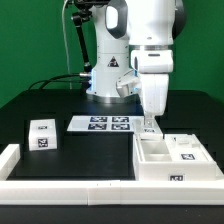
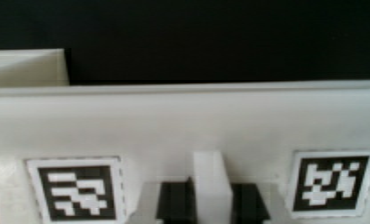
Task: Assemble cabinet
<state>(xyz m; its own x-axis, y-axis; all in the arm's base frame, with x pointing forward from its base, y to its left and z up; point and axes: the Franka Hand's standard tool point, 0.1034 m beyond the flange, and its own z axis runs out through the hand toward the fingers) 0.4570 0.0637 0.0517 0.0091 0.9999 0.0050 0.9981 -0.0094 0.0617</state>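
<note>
Green backdrop [image 1: 30,40] fills the space behind and a black bench [image 1: 30,105] lies below. You have the white arm [image 1: 150,40] standing at the back centre of the bench and reaching down toward the exterior view's right.

The cabinet [image 1: 158,170] sits at the front of the bench on the exterior view's right. It is an open white box with inner compartments, and one of them holds a tagged drawer block [image 1: 186,152]. It lies just beside the low white border rail [image 1: 70,185], which runs along the front edge and up the exterior view's left.

The marker board [image 1: 103,124] lies flat mid-bench, between the arm's base and the rail. A small tagged white block [image 1: 42,135] stands well apart from the cabinet, on the exterior view's left.

Your pincer [image 1: 150,126] is down at the cabinet's far corner. In the wrist view its black fingers [image 2: 173,205] stand nearly closed, one on each side of a thin upright white rib of the cabinet [image 2: 182,120], gripping it. Two square tags [image 2: 75,190] flank them.
</note>
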